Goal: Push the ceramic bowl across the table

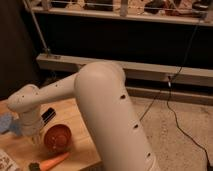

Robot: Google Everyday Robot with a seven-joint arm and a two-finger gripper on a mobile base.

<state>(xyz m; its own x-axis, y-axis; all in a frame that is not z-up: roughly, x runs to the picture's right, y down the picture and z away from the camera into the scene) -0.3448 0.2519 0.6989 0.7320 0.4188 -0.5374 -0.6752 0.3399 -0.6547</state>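
Reaching down over the left part of the table (76, 119), a smooth white arm (107, 112) is seen, its bulky rounded elbow filling the middle of the view. The gripper (35, 138) is held well above the tabletop just left of the bowl (58, 138); whether the two are touching cannot be told. Its fingers are drawn together and nothing is held, a pose judged to suit pushing, since a blunt closed tip can be pressed against the bowl's side. The bowl is small, round and glossy orange-red, set upright near the table's front edge, and is expected to slide easily on the light tan wood, whose surface looks flat and matte. A long tapered carrot (54, 162) is laid just in front of the bowl. A small black object (48, 115) is placed behind the gripper, and something pale blue (7, 124) is seen at the far left.
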